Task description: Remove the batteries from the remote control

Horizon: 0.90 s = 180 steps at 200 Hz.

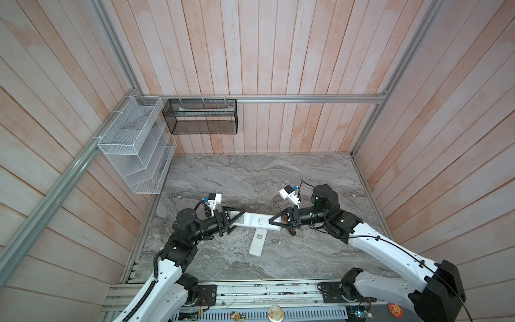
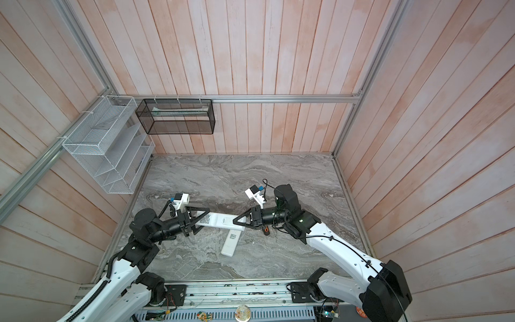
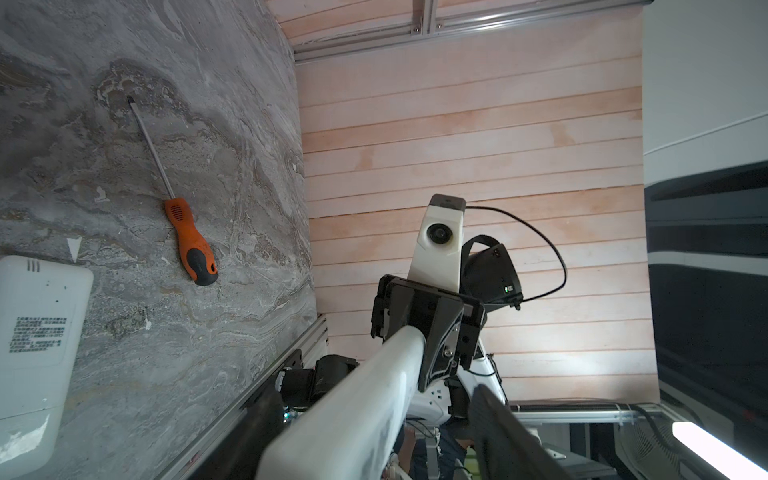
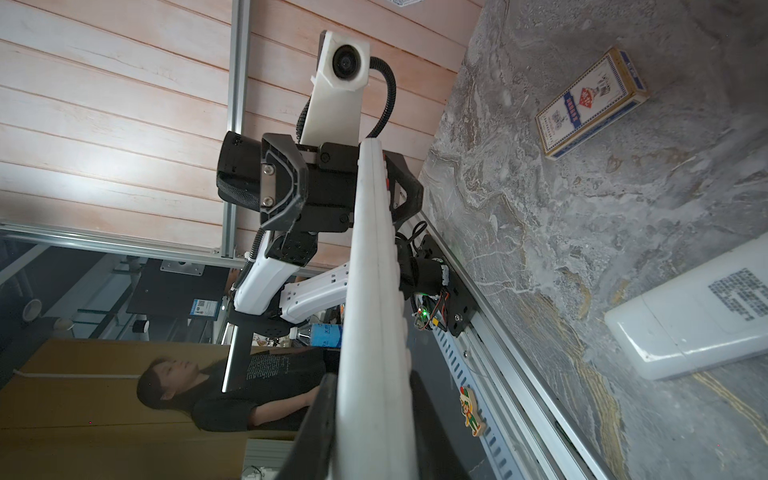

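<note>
White remote (image 1: 257,222) held up in the air
Both top views: the remote (image 2: 220,221) hangs over the table (image 1: 223,178). Left wrist view: the right gripper (image 3: 409,340) pinches its end. Right wrist view: the jaws of the left gripper (image 4: 347,191) stand apart around it. Batteries: cannot tell where.

The far stretch of the marble tabletop (image 1: 250,172) lay open to either arm; across the middle, the raised remote (image 1: 257,221) spanned from left gripper (image 1: 238,220) to right gripper (image 1: 274,221); a second remote (image 1: 257,244) lay partly beneath it; a screwdriver (image 3: 191,241) lay under the right gripper; a printed box (image 4: 590,104) occupied marble elsewhere.
</note>
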Each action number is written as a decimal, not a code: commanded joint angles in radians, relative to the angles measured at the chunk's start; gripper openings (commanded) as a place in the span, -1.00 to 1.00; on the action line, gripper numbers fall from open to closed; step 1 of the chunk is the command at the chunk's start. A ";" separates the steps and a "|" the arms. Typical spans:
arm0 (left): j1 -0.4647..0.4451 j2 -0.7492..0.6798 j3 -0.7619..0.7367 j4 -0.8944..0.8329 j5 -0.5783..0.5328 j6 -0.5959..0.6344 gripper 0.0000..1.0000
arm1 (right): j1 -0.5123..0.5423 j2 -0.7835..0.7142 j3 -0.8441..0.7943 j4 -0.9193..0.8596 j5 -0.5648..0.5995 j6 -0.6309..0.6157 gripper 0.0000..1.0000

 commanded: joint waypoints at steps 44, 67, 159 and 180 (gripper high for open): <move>0.020 -0.017 -0.005 0.033 0.092 0.020 0.08 | -0.024 0.014 0.012 -0.016 -0.050 -0.052 -0.78; 0.022 -0.014 -0.018 0.045 0.094 0.019 -0.22 | -0.031 0.025 0.015 -0.034 -0.055 -0.070 -0.78; 0.023 -0.011 0.110 -0.388 -0.058 0.289 -0.90 | -0.097 0.056 0.179 -0.508 0.288 -0.314 0.45; 0.014 -0.004 0.138 -0.508 -0.126 0.357 -0.91 | -0.090 0.045 0.203 -0.598 0.407 -0.318 0.57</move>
